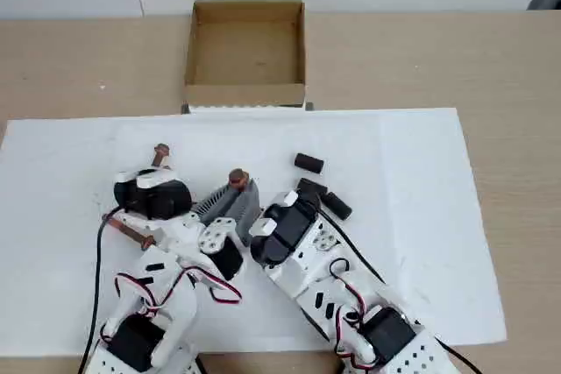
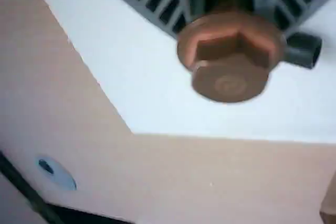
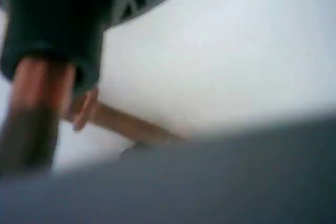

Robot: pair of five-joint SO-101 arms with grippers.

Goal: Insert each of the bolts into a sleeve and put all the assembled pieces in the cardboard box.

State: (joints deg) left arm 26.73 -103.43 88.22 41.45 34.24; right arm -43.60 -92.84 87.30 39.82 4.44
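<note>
The left gripper (image 1: 235,192) was clamped on a copper hex-head bolt (image 2: 230,59) near the middle of the white sheet (image 1: 412,216). The right gripper (image 1: 301,199) (tip hidden under its own arm) could not be judged. Black cylindrical sleeves (image 1: 308,163) lay beside it.

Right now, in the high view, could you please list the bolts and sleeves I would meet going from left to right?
near bolt → farther bolt → held bolt → far sleeve → middle sleeve → rightmost sleeve

matt coppery bolt (image 2: 231,59), matt cardboard box (image 1: 245,94)
</note>
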